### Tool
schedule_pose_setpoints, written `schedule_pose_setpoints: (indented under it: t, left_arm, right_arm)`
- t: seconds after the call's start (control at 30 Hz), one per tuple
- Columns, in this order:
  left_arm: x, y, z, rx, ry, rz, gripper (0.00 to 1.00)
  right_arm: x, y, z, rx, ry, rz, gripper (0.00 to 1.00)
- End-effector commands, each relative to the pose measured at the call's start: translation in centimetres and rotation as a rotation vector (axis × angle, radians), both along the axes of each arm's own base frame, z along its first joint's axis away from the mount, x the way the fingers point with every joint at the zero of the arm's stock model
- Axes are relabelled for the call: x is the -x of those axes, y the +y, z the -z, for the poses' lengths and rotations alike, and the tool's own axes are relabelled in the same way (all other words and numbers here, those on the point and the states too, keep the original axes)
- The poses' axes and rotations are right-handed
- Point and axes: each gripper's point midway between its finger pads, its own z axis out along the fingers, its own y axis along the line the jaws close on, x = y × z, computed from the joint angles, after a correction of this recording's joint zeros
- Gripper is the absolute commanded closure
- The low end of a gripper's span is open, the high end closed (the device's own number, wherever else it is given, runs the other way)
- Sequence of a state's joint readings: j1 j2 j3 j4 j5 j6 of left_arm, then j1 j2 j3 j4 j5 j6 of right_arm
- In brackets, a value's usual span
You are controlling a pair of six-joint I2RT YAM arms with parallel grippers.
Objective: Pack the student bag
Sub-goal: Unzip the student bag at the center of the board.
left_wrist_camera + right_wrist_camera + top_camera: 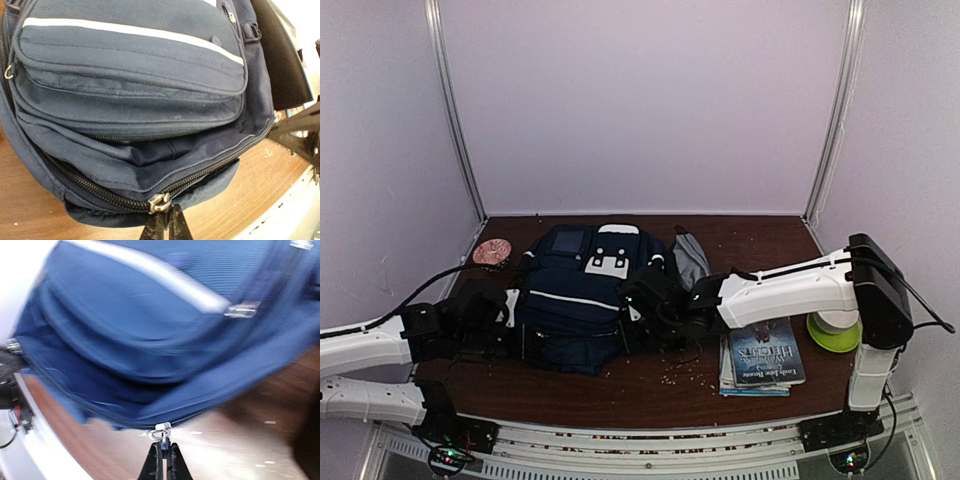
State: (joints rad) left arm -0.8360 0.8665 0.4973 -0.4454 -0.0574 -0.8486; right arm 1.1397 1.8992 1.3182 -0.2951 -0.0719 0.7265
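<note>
The student bag [575, 295], navy blue with white stripes, lies flat in the middle of the table. In the left wrist view its main zipper is partly undone, with a gap showing the dark inside [165, 150]. My left gripper [167, 226] is shut on the metal zipper pull [160, 202] at the bag's near edge. My right gripper [163, 454] is shut on a second zipper pull [161, 432] on the bag's right side; that view is blurred. From above, the left gripper [508, 325] is at the bag's left and the right gripper [642, 318] at its right.
A grey pouch [690, 260] lies just right of the bag. A stack of books [760, 355] and a green round object [835, 332] sit at the right. A pink disc [492, 250] is at the back left. Crumbs dot the wooden table [660, 385].
</note>
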Motion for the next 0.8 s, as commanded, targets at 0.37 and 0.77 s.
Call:
schedule_pose_setpoints:
  t: [0.37,0.77]
  left_arm:
    - [-0.6,-0.2,-0.9,0.0,-0.034,0.002,1.0]
    - [-0.6,-2.9,-2.9,0.107,-0.089,0.115,1.0]
  right_arm:
    - [-2.9,-4.7,-1.1,0.038,-0.035,0.101,0.83]
    - [2.1,1.2,-8.1,-0.054,-0.153,-0.163,0.5]
